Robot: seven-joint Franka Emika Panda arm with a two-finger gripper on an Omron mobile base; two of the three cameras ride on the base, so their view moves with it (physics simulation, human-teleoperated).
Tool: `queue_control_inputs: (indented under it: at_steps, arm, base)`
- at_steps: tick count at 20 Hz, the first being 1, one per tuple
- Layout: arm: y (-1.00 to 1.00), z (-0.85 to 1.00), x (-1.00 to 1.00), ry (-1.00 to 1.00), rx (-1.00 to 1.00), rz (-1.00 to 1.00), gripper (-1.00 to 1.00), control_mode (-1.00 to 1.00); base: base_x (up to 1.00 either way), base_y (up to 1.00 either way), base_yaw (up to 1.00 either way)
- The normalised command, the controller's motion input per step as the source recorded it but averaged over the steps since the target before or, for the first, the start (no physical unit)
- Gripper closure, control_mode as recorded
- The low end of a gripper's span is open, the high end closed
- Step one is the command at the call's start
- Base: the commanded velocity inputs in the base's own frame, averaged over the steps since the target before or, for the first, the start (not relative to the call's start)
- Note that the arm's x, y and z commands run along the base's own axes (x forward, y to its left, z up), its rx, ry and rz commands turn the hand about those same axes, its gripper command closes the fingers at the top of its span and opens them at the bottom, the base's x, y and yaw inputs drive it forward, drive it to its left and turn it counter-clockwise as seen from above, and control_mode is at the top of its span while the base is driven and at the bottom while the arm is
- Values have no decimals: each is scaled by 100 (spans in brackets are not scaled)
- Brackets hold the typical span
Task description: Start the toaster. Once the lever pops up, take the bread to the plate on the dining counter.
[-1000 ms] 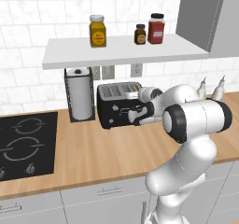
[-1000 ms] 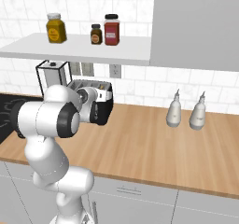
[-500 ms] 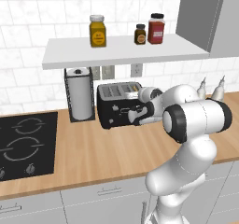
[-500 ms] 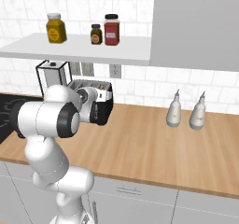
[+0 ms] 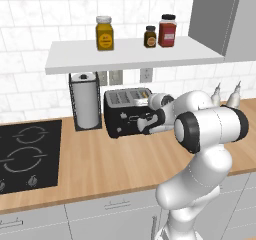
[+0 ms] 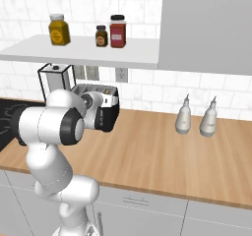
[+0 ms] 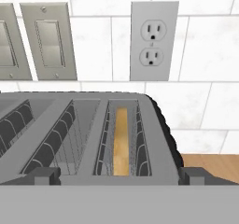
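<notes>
Gripper point(image 7: 119, 174) spread wide apart, holding nothing, poised at the front of the toaster point(image 5: 126, 112) and looking down over its top slots. Bread point(image 7: 121, 141) standing on edge deep in the rightmost slot, tan crust up. Toaster on the wood worktop point(image 5: 125, 159), just beside the paper-towel holder point(image 5: 85, 107). Wall outlet point(image 7: 154, 41) and switch plates point(image 7: 45, 41) on the tiles behind.

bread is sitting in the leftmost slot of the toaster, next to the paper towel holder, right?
Not the leftmost. The hand view shows the bread down in the rightmost slot of the toaster, the end away from the paper towel holder.
</notes>
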Motion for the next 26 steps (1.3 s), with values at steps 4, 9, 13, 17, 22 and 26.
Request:
queue_control_inputs:
  at_steps: [4,9,13,17,22,26]
  arm:
    - [0,0,0,0,0,0,-100,-100]
    - [0,0,0,0,0,0,-100,-100]
    - [0,0,0,0,0,0,-100,-100]
    - [0,0,0,0,0,0,-100,-100]
    - [0,0,0,0,0,0,-100,-100]
    - [0,0,0,0,0,0,-100,-100]
  base:
    - [0,0,0]
    - [0,0,0]
    - [0,0,0]
    - [0,0,0]
    - [0,0,0]
    - [0,0,0]
